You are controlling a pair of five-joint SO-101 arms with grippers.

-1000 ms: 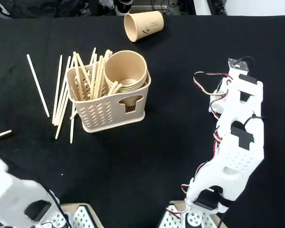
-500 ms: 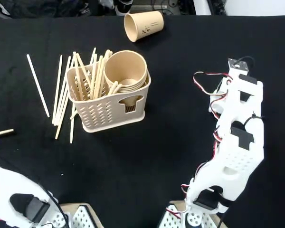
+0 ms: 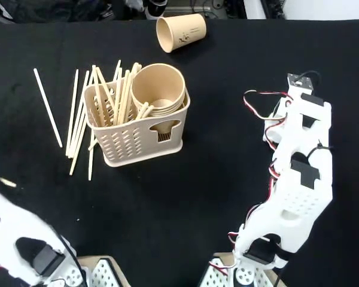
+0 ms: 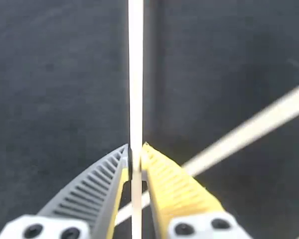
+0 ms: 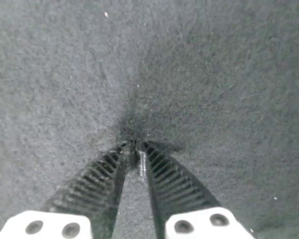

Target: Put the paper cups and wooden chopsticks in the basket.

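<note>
A beige slotted basket (image 3: 137, 134) holds stacked paper cups (image 3: 159, 89) and several wooden chopsticks (image 3: 116, 89). Another paper cup (image 3: 180, 31) lies on its side at the table's far edge. Loose chopsticks (image 3: 78, 128) lie left of the basket, and one more (image 3: 47, 107) lies apart from them. At the far left edge, my left gripper (image 4: 135, 149) is shut on a chopstick (image 4: 135, 74) that runs straight out between its tips. A second chopstick (image 4: 249, 132) crosses below it. My right gripper (image 5: 135, 147) is shut with nothing in it, tips against the black cloth.
The right arm (image 3: 299, 173) stands folded on the right side of the black table, well away from the basket. The left arm's white body (image 3: 18, 239) fills the near left corner. Open cloth lies between the basket and the right arm.
The left arm has risen farther up the near left corner and now covers the lower end of the far-left chopstick, which shifted toward the edge. The short crossing stick slid nearer. The right arm kept still.
</note>
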